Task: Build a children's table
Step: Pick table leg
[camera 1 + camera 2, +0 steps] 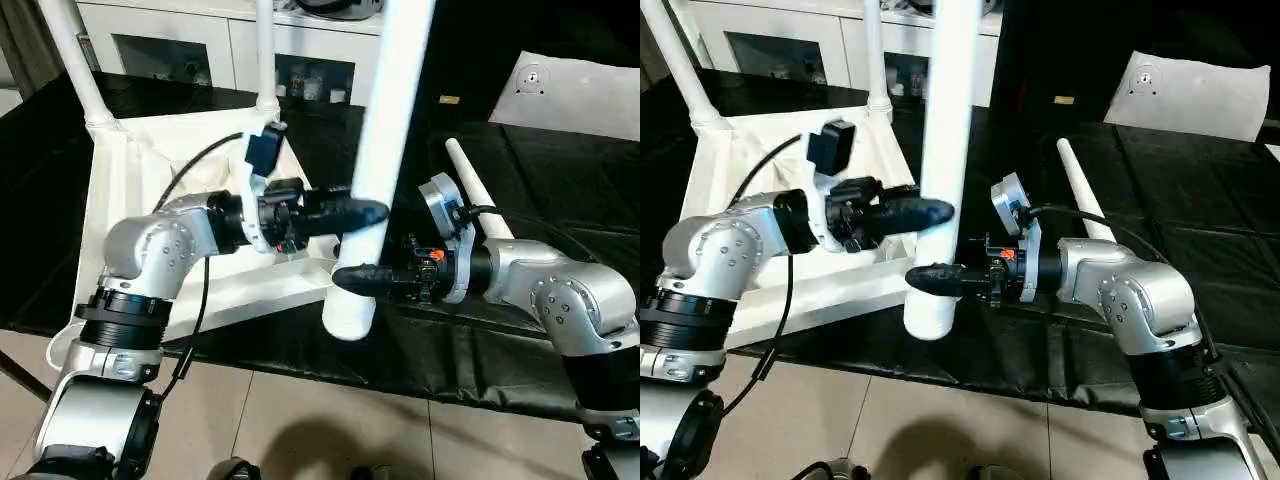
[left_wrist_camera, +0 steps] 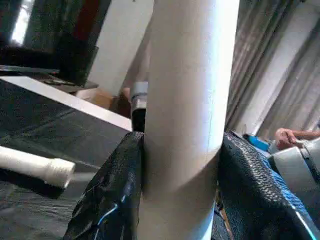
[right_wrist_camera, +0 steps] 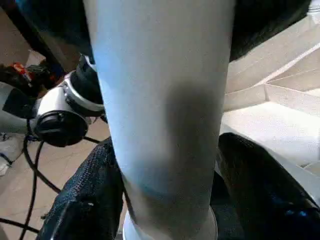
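Note:
The white table top (image 1: 140,180) lies upside down on the black-covered bench, ribbed underside up. Two white legs (image 1: 266,55) stand in its far corner sockets. A third leg (image 1: 388,120) stands nearly upright by the top's near right corner, thick end down. My left gripper (image 1: 362,214) is shut on it from the left; in the left wrist view the leg (image 2: 185,100) fills the gap between the fingers (image 2: 107,200). My right gripper (image 1: 356,279) is shut on it just below, from the right, its fingers (image 3: 82,200) flanking the leg (image 3: 160,100). A fourth leg (image 1: 478,195) lies on the bench behind my right arm.
The black bench's front edge (image 1: 300,360) runs just under the held leg's lower end, with tiled floor (image 1: 320,420) below. A white cabinet (image 1: 190,40) stands behind the bench. A white sheet (image 1: 575,85) lies at the back right.

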Available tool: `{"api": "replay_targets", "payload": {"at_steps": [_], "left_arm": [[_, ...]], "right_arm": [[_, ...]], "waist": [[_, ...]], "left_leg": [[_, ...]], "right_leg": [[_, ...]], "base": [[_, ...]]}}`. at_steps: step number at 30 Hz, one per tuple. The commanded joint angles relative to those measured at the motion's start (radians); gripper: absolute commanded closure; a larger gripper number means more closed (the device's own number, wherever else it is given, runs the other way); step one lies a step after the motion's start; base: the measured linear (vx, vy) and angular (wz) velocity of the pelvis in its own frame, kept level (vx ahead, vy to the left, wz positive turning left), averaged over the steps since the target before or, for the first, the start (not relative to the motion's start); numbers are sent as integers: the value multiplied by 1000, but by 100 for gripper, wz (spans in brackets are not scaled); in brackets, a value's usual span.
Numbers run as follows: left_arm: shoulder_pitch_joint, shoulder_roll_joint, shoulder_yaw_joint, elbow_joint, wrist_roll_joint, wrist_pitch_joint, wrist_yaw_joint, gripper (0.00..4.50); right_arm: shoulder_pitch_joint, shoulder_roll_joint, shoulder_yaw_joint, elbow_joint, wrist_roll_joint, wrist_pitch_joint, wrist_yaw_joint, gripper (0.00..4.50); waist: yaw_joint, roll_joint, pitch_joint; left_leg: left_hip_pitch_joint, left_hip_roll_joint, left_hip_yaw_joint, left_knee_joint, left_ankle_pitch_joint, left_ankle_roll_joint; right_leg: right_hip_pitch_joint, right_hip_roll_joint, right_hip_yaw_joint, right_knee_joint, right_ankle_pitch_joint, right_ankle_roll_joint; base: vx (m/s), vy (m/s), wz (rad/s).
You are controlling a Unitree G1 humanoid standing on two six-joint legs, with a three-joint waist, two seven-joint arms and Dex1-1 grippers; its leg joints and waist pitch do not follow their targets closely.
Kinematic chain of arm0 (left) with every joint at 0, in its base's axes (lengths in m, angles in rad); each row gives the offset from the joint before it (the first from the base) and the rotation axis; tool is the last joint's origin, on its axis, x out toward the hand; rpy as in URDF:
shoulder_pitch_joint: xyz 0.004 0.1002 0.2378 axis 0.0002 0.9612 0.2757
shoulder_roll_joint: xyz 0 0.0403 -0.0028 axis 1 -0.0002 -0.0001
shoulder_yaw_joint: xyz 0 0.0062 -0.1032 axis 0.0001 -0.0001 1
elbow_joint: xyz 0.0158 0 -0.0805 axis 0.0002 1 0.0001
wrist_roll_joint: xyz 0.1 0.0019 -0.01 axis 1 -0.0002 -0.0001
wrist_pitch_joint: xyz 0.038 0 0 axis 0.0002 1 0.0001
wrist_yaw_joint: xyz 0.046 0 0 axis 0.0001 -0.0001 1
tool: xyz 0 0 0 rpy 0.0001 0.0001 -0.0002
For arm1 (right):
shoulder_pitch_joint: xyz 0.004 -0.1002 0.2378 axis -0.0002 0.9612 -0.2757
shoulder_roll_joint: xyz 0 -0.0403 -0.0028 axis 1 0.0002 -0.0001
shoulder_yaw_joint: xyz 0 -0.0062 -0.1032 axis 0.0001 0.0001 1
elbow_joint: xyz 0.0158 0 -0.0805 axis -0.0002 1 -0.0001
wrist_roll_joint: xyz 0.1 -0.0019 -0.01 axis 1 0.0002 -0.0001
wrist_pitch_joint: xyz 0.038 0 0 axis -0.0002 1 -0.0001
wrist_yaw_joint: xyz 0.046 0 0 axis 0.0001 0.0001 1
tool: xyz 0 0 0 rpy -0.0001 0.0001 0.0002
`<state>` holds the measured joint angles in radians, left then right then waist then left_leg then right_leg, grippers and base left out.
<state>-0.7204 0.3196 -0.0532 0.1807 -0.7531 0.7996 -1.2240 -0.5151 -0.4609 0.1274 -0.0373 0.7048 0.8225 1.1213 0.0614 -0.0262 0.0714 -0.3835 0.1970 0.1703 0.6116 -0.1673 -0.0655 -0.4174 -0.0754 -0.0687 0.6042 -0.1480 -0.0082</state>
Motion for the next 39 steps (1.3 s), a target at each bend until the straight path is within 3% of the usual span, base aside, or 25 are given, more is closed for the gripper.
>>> {"api": "replay_targets", "payload": {"at_steps": [1,3,4,7,12,23,27,31,32,33,35,37,39], "left_arm": [[-26,-1,-12,-20,0,-7,-17,260],[-30,-3,-21,-18,5,-12,-20,260],[-30,-3,-21,-18,5,-12,-20,260],[-36,-3,-22,-12,9,-15,-23,260],[-48,-11,-25,1,19,-21,-28,260],[-57,-18,-24,15,39,-51,-19,262],[-54,-19,-21,11,60,-61,17,262],[-53,-28,13,-19,-3,2,20,262],[-49,-36,28,-34,-25,19,37,206],[-46,-40,33,-42,-32,23,44,193],[-32,-49,43,-66,-48,33,60,190],[-19,-62,58,-82,-60,36,89,169],[-7,-86,86,-89,-74,42,147,151]], "right_arm": [[-15,-1,7,-16,7,-1,11,154],[-17,-4,13,-22,23,15,31,154],[-17,-4,13,-22,23,15,31,182],[-15,-12,21,-28,26,25,42,189],[-10,-15,30,-33,21,28,57,246],[-7,-8,41,-34,9,24,57,256],[-3,-2,33,-36,14,25,45,256],[9,7,26,-38,9,14,26,257],[17,17,26,-39,2,3,12,257],[21,22,25,-39,-1,-2,4,257],[30,39,22,-39,-11,-18,-20,259],[38,60,15,-36,-24,-36,-50,259],[47,86,5,-28,-41,-64,-90,259]], "waist": [[4,-11,-83],[4,-12,-83],[4,-12,-82],[4,-13,-81],[4,-13,-80],[5,-11,-81],[4,-9,-82],[5,-7,-83],[5,-5,-83],[5,-5,-83],[4,-5,-82],[6,3,-82],[2,-1,-81]], "left_leg": [[15,21,1,-68,-187,4],[14,21,1,-67,-187,6],[14,21,1,-67,-189,7],[14,20,1,-67,-192,4],[16,20,-1,-67,-210,-2],[14,20,-2,-66,-210,-1],[14,20,-1,-66,-207,0],[14,20,-1,-66,-207,-1],[14,21,-1,-66,-204,-4],[16,22,-2,-66,-208,-6],[15,22,-2,-67,-213,-7],[16,20,-3,-66,-226,-11],[14,21,-2,-67,-230,-15]], "right_leg": [[59,-54,38,-73,-371,-147],[59,-54,39,-73,-369,-150],[59,-55,38,-73,-373,-150],[59,-55,37,-75,-396,-142],[56,-55,36,-81,-443,-121],[55,-55,35,-82,-445,-119],[57,-54,35,-78,-408,-136],[57,-55,36,-75,-402,-144],[58,-55,36,-73,-387,-151],[57,-54,35,-73,-386,-154],[57,-54,35,-73,-380,-161],[56,-55,35,-76,-389,-158],[56,-53,35,-75,-387,-157]], "base": [[0,0,0],[0,0,0],[0,0,0],[0,0,0],[0,0,0],[0,0,0],[0,0,0],[0,0,0],[0,0,0],[0,0,0],[0,0,0],[0,0,0],[0,0,0]]}}
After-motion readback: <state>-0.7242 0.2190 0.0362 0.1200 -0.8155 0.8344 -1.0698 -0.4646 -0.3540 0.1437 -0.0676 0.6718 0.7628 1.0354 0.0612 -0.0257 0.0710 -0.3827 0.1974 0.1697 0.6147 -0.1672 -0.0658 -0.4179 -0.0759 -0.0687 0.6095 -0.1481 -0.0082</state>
